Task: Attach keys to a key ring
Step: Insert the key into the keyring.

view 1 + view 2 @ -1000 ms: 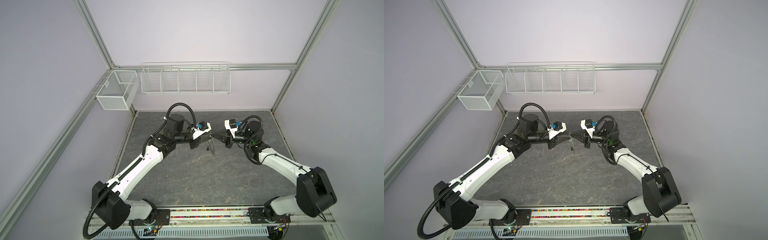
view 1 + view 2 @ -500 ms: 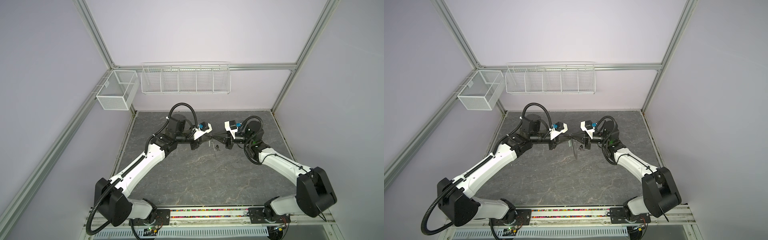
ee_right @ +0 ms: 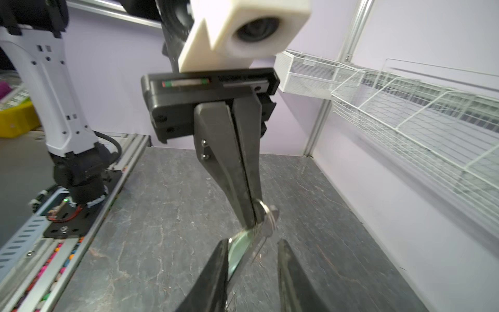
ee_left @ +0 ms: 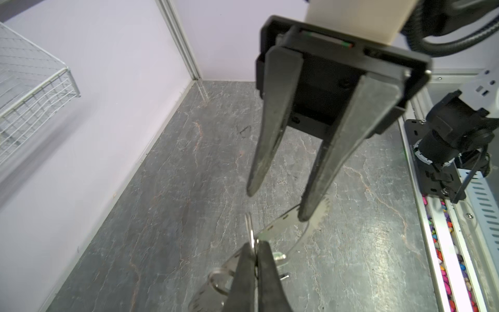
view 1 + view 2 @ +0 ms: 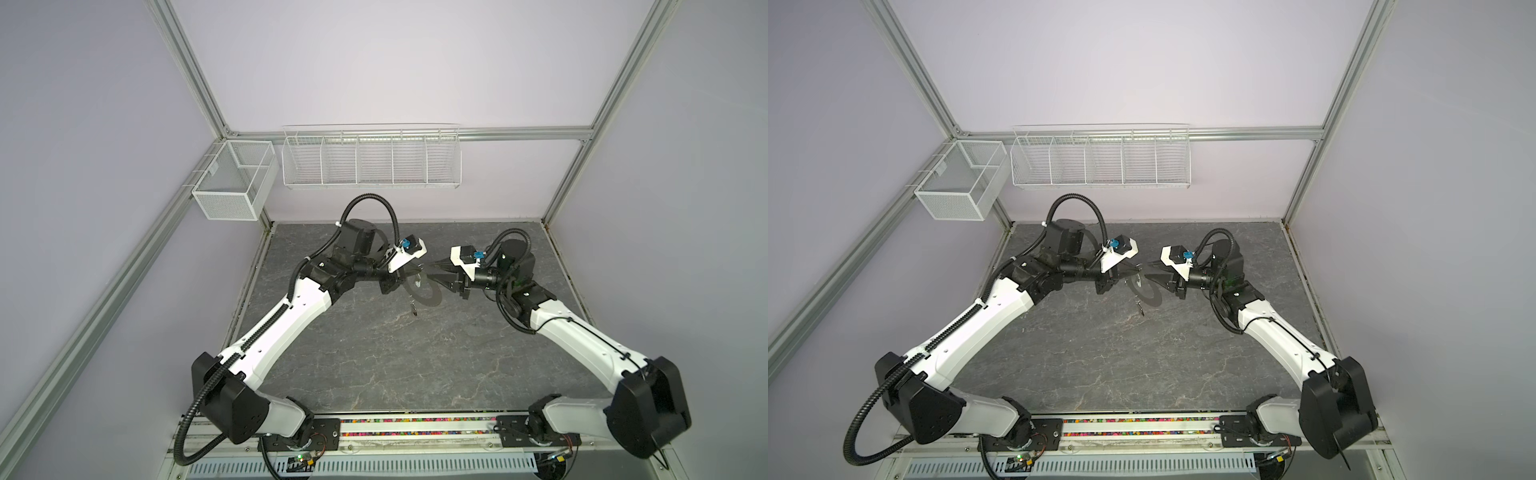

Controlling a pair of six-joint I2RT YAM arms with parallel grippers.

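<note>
While hovering over the dark stone-patterned surface (image 5: 374, 374) filling the lower half of the frame in both top views, reaching in from the lower left corner with the left arm (image 5: 291, 320) and from the lower right corner with the right arm (image 5: 577, 332), meeting nearly tip to tip just below frame centre. Pinching the key ring (image 4: 280, 225) with the left end effector (image 3: 252, 217), tips pressed together on a small wire loop (image 3: 263, 213) at the disc's rim. Holding the right end effector (image 4: 277, 204) spread, one finger (image 4: 322, 175) touching the disc's flat face, clamping nothing. Hanging the ring in mid-air between the two tips, clear of the surface. Dangling one small key (image 5: 413, 308) just beneath it; not managing to tell a second key or any tag. Seemingly regripping, trusting the ring's weight to the left pinch. Calling next for backing the right end effector off the disc without nudging it, then steadying the ring while threading a key's loop onto the rim.
</note>
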